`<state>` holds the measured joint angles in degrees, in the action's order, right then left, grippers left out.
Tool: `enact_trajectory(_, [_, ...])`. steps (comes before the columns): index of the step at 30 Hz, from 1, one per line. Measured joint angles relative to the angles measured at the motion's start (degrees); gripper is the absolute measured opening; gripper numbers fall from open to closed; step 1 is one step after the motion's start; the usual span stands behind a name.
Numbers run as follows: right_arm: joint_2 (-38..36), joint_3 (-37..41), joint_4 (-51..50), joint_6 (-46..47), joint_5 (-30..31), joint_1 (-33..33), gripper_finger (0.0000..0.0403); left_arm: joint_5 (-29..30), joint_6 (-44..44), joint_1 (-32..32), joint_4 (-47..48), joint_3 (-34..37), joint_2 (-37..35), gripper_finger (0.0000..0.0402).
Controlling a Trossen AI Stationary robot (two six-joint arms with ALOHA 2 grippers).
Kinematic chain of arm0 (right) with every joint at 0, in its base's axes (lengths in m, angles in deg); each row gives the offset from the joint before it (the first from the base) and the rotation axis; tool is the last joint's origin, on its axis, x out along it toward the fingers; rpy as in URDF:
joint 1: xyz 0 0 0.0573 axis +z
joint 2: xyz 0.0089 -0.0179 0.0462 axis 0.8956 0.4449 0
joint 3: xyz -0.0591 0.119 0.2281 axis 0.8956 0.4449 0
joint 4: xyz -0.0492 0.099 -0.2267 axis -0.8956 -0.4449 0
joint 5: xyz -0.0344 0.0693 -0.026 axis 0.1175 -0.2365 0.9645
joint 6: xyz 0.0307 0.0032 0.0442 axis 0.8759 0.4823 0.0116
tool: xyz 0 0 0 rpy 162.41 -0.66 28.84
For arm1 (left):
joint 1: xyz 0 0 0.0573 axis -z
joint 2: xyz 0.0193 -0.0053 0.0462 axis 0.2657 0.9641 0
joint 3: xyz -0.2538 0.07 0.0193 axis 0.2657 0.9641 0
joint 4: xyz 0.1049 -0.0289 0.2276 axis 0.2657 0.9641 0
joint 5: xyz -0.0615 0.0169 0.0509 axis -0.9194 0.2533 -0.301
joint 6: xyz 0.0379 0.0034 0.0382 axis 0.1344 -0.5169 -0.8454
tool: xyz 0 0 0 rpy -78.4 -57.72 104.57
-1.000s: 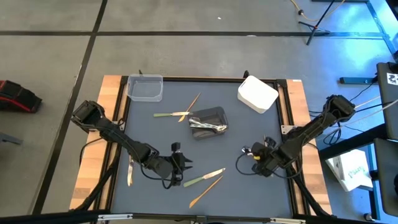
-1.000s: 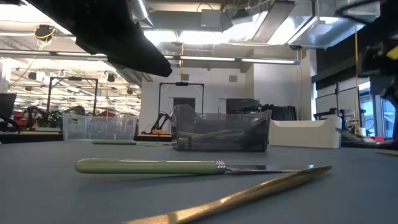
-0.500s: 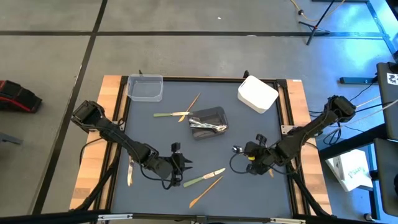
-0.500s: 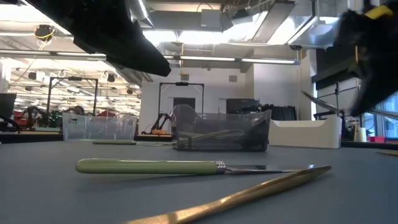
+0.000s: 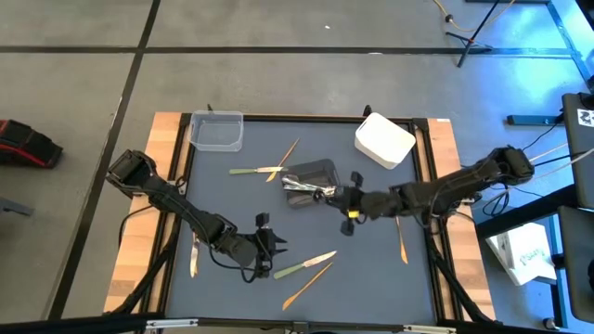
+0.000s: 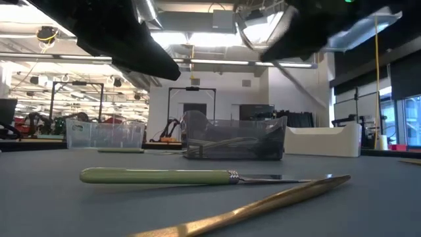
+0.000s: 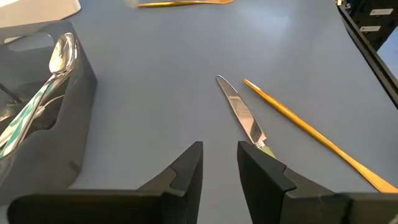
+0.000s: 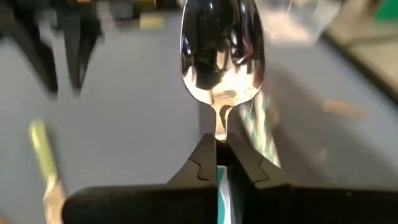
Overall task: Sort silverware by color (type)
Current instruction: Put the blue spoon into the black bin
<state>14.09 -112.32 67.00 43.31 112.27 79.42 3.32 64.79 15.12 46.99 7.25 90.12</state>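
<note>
My right gripper (image 5: 340, 198) is shut on a shiny silver spoon (image 8: 221, 50) beside the dark grey tub (image 5: 311, 181), which holds other silver pieces (image 7: 37, 99). My left gripper (image 7: 219, 163) stands open above the mat near the front, with nothing between its fingers. Just ahead of it lie a green-handled knife (image 5: 304, 263) and a tan knife (image 5: 307, 286), both flat on the mat. Another green-handled piece (image 5: 255, 171) and a tan piece (image 5: 290, 151) lie flat to the left of the dark tub. My right gripper pinches the spoon's neck (image 8: 218, 127), just behind the bowl, between its two fingertips (image 8: 202, 158). The bowl sticks out ahead of the fingers; part of the handle shows between them. The fingers come from the table's right, slanting down. The spoon is lifted clear of the mat.
A clear tub (image 5: 217, 131) stands at the far left corner and a white tub (image 5: 383, 140) at the far right. A tan piece (image 5: 401, 238) lies on the mat at the right. One more utensil (image 5: 193, 255) lies on the mat near its left edge.
My right gripper has risen and swung from the near right of the mat toward the left and far side, up to the dark tub, carrying the spoon and turning its wrist. The tan piece at the right now shows on the mat where the gripper stood.
</note>
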Motion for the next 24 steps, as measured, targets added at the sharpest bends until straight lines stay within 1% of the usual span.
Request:
enact_trajectory(6, [2.02,-0.04,11.59,-10.25,-4.78,-7.82,0.0002,0.08,0.00,-0.12,-0.45,-0.01,0.00,0.0095])
enact_trajectory(13, [7.90,-0.04,19.88,-14.01,-10.65,-15.16,0.0002,0.12,-0.01,-0.13,-0.84,-0.03,0.00,0.0095])
enact_trajectory(16, [10.24,-0.04,21.31,-14.12,-11.95,-17.21,0.0002,0.12,-0.01,-0.13,-0.84,-0.03,0.00,0.0095])
enact_trajectory(19, [12.32,-0.04,20.66,-13.70,-12.42,-18.61,0.0003,0.12,-0.01,-0.13,-0.95,-0.03,0.00,0.0095])
enact_trajectory(24, [14.76,-0.04,19.62,-13.27,-12.41,-18.49,0.0003,0.12,-0.01,-0.13,-0.99,-0.03,0.00,0.0095])
